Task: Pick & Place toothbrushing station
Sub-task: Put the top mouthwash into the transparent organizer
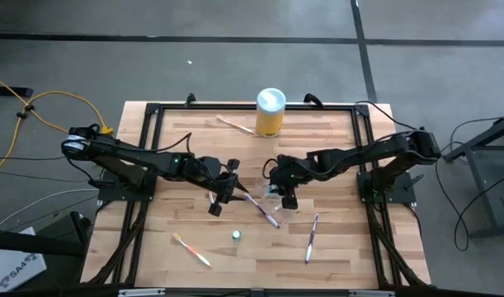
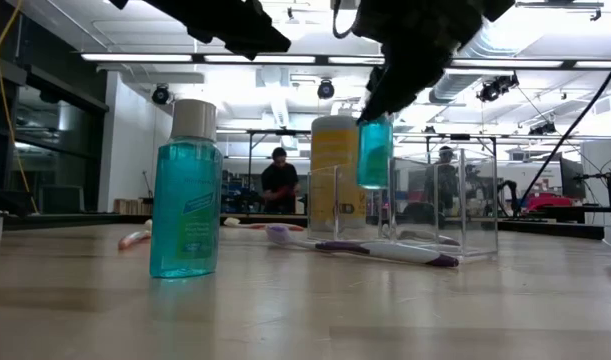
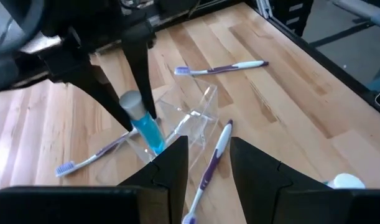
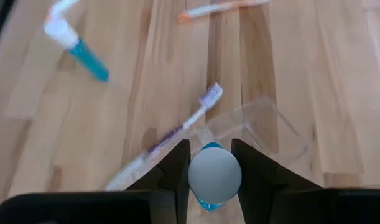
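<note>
Right wrist view: right tool [image 4: 211, 163] narrowly grips blue tube [image 4: 214, 176] above clear cup [image 4: 264, 130].

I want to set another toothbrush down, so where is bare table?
Bare wood lies left of the yellow canister and along the near edge between the orange toothbrush and purple toothbrush. The centre around the clear cup is crowded.

We saw table [image 1: 344, 134] of pale planked wood, smooth, satin. Cup [image 3: 196, 118], frame centre, clear glossy plastic. Blue tube [image 4: 209, 177] translucent plastic, matt white cap. Toothbrushes [image 3: 221, 67] smooth plastic. Gripper fingers [image 3: 171, 168] matt black.
</note>
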### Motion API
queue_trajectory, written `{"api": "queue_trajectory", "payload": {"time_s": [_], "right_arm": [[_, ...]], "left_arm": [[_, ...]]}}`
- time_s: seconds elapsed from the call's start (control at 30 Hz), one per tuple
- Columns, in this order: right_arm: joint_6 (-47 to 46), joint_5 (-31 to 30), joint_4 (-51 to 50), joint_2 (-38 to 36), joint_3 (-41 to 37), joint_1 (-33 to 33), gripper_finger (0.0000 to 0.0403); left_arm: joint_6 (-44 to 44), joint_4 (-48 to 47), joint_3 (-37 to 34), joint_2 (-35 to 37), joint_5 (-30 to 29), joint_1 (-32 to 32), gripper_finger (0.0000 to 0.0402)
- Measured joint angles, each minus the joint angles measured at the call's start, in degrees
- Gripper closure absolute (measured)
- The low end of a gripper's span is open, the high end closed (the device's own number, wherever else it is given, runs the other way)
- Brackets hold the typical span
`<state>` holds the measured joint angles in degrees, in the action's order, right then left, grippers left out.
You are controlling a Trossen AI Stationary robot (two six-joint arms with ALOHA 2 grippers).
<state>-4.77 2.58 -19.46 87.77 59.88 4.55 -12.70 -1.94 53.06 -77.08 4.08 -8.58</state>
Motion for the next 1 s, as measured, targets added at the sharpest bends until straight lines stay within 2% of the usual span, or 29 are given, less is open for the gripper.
{"api": "queue_trajectory", "payload": {"time_s": [0.4,0.8,1.0], "right_arm": [[-4.96,-10.19,2.26,0.00,-1.37,4.78,0.0314],[-7.62,-11.32,6.06,0.04,-4.61,5.87,0.0314],[-7.56,-11.18,6.61,2.75,-4.62,5.85,0.0314]], "left_arm": [[0.71,-0.72,0.00,0.00,0.02,0.02,0.0289],[1.00,-0.67,0.00,0.00,0.07,0.02,0.0289],[1.17,-0.67,0.00,0.00,0.09,0.03,0.0289]]}}
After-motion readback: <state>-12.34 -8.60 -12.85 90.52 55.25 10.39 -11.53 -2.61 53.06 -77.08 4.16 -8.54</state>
